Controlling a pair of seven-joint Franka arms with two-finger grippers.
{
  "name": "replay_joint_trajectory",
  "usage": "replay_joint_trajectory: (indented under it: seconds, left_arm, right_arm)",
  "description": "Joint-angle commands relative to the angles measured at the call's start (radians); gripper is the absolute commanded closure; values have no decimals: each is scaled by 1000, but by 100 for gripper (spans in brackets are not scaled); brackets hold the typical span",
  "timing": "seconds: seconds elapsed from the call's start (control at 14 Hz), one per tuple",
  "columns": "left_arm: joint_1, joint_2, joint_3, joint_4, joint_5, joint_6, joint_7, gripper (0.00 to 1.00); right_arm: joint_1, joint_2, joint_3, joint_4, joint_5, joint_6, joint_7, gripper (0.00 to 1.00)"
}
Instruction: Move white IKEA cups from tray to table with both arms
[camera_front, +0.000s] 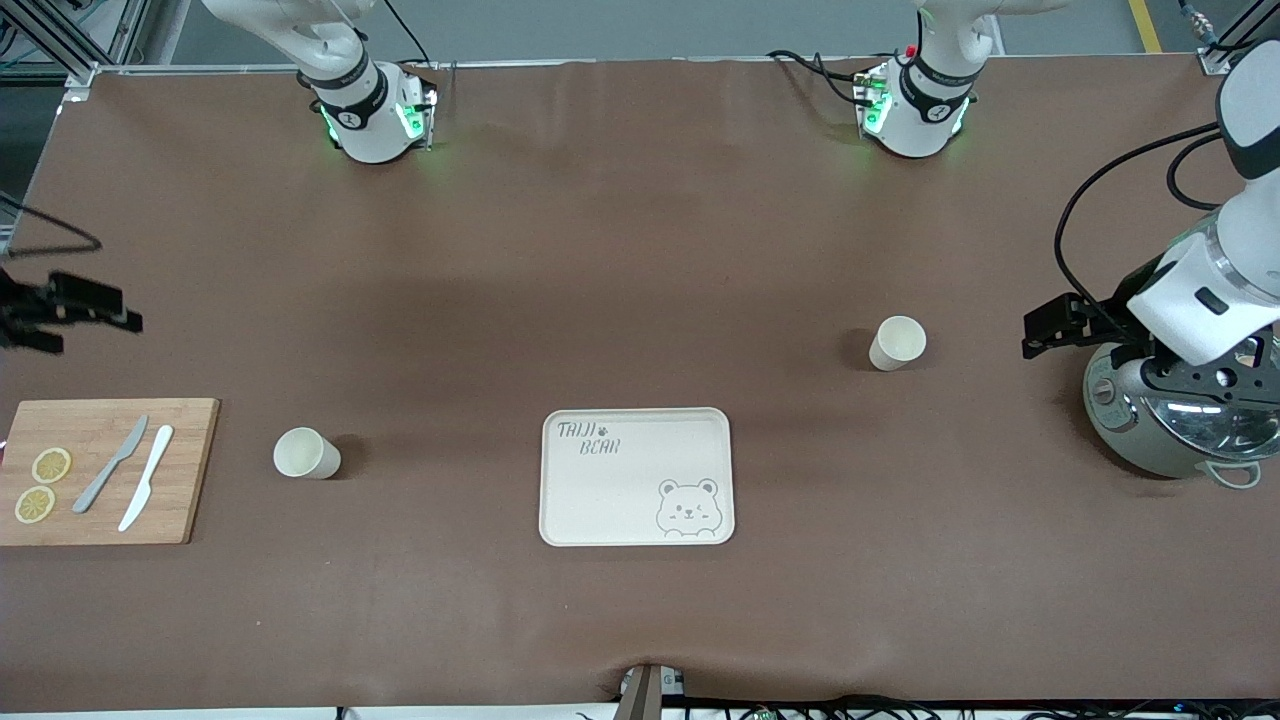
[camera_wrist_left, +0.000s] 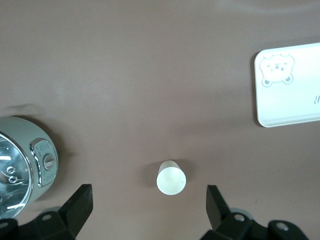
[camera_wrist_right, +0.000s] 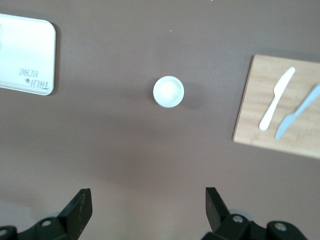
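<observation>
Two cream-white cups stand upright on the brown table. One cup (camera_front: 897, 343) is toward the left arm's end; it also shows in the left wrist view (camera_wrist_left: 171, 177). The other cup (camera_front: 305, 453) is toward the right arm's end and shows in the right wrist view (camera_wrist_right: 168, 91). My left gripper (camera_front: 1040, 332) is open and empty, up in the air beside its cup, next to a pot; its jaws (camera_wrist_left: 148, 205) stand wide apart. My right gripper (camera_front: 110, 308) is open and empty, over the table's edge above a cutting board; its jaws (camera_wrist_right: 145, 207) are wide apart.
A cream bear-printed tray (camera_front: 637, 477) lies between the cups, nearer the front camera. A wooden cutting board (camera_front: 100, 470) with two knives and lemon slices lies at the right arm's end. A glass-lidded pot (camera_front: 1170, 415) stands at the left arm's end, under the left wrist.
</observation>
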Motion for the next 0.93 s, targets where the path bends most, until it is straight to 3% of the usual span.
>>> replay_joint_trajectory:
  seconds: [0.0, 0.21, 0.36, 0.43, 0.86]
  left_arm:
    - [-27, -24, -12, 19, 25, -69, -11, 0]
    - [-71, -87, 12, 19, 14, -107, -6, 0]
    - [-148, -105, 159, 18, -55, -110, 3, 0]
    - [-157, -107, 184, 16, -70, -110, 4, 0]
    - [-165, -113, 192, 7, -63, -116, 78, 0]
  right_arm:
    - [6, -171, 4, -212, -47, 62, 58, 0]
    - [6, -299, 6, -361, -87, 127, 156, 0]
    - [16, -308, 23, -362, -135, 118, 248, 0]
    - [18, -310, 46, -357, -180, 119, 276, 0]
    - [1, -289, 58, -288, -243, 170, 282, 0]
